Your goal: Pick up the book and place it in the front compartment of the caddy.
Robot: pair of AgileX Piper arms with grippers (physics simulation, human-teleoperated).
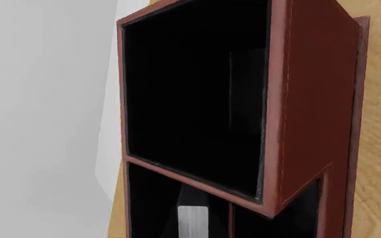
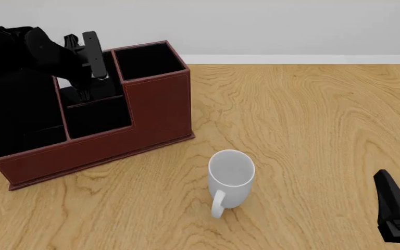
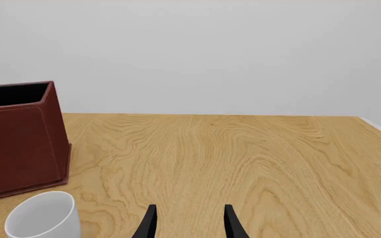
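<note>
Standing in caddy (image 2: 154, 112) compartment: book (image 1: 192, 220) (left fingers (image 2: 82, 94) around it).

Matt red-brown leather-look caddy (image 2: 158, 112), black-lined; glossy white ceramic-look mug (image 2: 231, 177); smooth grained light wood table (image 2: 311, 120).

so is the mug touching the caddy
Apart. The front view shows bare wood between the mug and the caddy; the right wrist view shows the same gap.
</note>
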